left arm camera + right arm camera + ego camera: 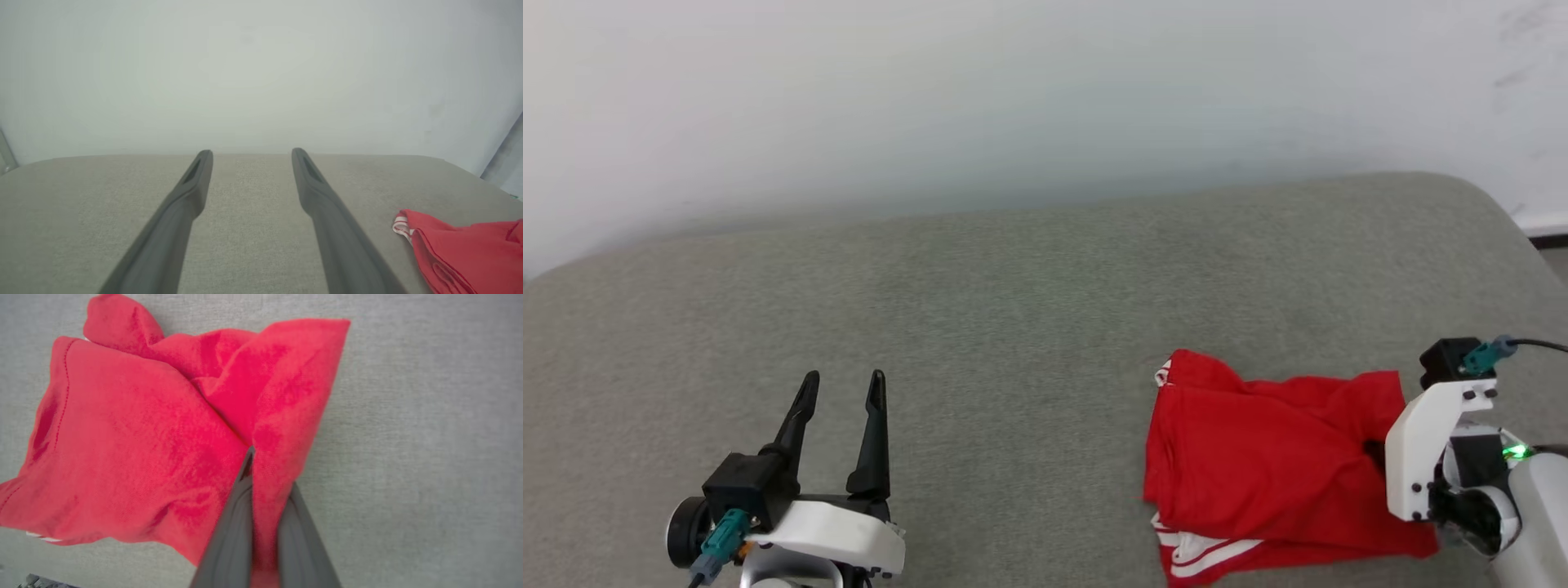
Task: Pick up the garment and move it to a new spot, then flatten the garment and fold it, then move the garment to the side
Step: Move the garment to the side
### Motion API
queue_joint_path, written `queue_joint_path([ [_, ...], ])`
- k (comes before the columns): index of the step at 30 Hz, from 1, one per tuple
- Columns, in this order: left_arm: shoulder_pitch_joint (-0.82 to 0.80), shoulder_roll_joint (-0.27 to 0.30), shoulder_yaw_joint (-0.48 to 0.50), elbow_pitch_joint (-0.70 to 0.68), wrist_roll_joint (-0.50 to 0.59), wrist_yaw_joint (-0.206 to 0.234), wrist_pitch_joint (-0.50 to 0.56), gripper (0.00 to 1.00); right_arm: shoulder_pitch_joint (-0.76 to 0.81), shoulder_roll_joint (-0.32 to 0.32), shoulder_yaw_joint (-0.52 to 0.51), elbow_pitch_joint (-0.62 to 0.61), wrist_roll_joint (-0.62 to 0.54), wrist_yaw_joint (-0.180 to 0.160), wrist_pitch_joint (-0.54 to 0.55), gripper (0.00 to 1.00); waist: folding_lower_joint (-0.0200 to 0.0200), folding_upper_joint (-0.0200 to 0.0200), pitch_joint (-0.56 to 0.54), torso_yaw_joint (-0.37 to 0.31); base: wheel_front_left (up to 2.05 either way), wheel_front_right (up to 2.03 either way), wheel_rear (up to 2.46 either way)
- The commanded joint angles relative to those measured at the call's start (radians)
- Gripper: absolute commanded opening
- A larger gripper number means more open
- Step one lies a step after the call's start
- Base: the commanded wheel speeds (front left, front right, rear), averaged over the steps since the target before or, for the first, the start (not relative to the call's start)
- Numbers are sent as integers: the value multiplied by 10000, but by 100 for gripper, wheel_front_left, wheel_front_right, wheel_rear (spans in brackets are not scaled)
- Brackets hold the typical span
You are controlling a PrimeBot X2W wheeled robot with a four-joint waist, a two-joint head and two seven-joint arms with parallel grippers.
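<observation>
Apparently folded loosely: garment [1258, 457] at the right of the surface [1013, 327], one fold pinched in the clenched right tool [265, 486]. Probably leaves only the shift aside, already under way. Well apart leftward, left tool [843, 384] released, holding nothing.

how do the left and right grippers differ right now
The left gripper is open, fingers spread with nothing between them; the right gripper is shut on a fold of the garment. The left gripper is over bare grey cushion, apart from the garment; the right gripper is at its edge. Both have long dark fingers.
</observation>
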Motion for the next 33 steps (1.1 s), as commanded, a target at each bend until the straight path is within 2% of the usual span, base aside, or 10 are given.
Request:
queue_joint_path([
  [1, 10, -28, 61, -86, 69, -37, -20, 100, -307, -192, 77, -59, -193, -8, -179, 0, 0, -1, 345, -925, 0, 0, 0],
  [6, -648, 37, 190, -395, 365, -287, -20, 100, -1250, -510, -112, 111, -723, -6, -1163, 0, 0, -1, 1638, -1961, 0, 0, 0],
  [10, -1407, 204, 141, -449, 595, -557, -21, 100, -2092, -660, -712, 499, -1081, -8, -2029, 0, 0, -1, 2742, -2368, 0, 0, 0],
  [20, -3625, 619, -312, -796, 1110, -1246, 218, 100, -4051, -1513, -3186, 1721, -2470, -8, -4369, 0, 0, -1, 5370, -1934, 0, 0, 0],
  [26, -4260, 751, -491, -963, 1273, -1416, 416, 100, -4873, -1359, -4378, 2038, -3238, -8, -5655, 0, 0, -1, 6267, -1698, 0, 0, 0],
  [29, -4416, 754, -650, -889, 1324, -1506, 440, 100, -4942, -1072, -4971, 2542, -3501, -8, -6101, 0, 0, -1, 6380, -1597, 0, 0, 0],
  [30, -4464, 714, -724, -842, 1330, -1515, 430, 100, -4923, -1035, -5132, 2725, -3613, -8, -6190, 11, 0, -1, 6364, -1547, 0, 0, 0],
  [31, -4493, 679, -792, -779, 1334, -1564, 423, 100, -4907, -1003, -5347, 2935, -3705, -8, -6236, 41, 0, -1, 6339, -1496, 0, 0, 0],
  [32, -4495, 651, -863, -712, 1342, -1584, 419, 100, -4908, -983, -5570, 3119, -3819, -8, -6303, 60, 0, -1, 6306, -1458, 0, 0, 0],
  [33, -4527, 567, -994, -552, 1317, -1642, 377, 100, -4804, -1007, -6099, 3608, -4181, -8, -6538, 100, 0, -1, 6102, -1359, 0, 0, 0],
])
